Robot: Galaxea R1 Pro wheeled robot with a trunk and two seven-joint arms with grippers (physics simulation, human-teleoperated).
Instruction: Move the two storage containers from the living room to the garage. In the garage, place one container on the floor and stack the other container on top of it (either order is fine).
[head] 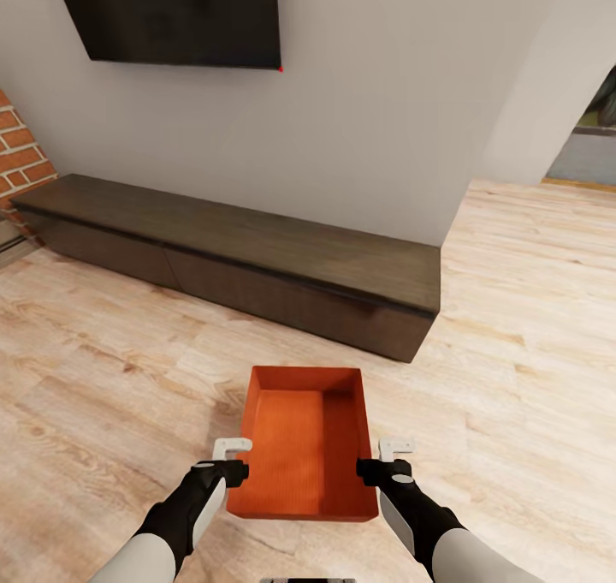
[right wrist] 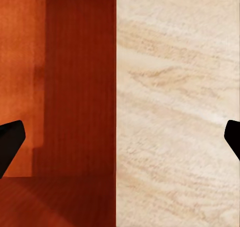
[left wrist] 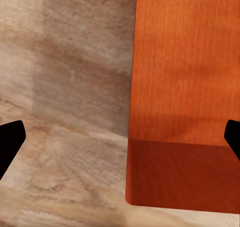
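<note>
One orange-red storage container [head: 306, 439] sits low in front of me over the light wood-plank floor of the living room, its open top facing up and nothing inside. My left gripper [head: 234, 466] is at its left long wall and my right gripper [head: 377, 465] at its right long wall, both near the closer end. In the left wrist view the container's wall edge [left wrist: 185, 87] runs between the widely spread fingertips [left wrist: 11, 142]. The right wrist view shows the same, with the container [right wrist: 50, 87] between spread fingertips [right wrist: 10, 142]. Both grippers are open, straddling the walls.
A long, low dark wood cabinet [head: 257, 258] runs along the cream wall ahead, under a black TV [head: 171, 14]. A brick column [head: 17, 155] stands at far left. An opening [head: 590, 138] leads out at the right, past the wall's corner, with wood floor [head: 530, 309] before it.
</note>
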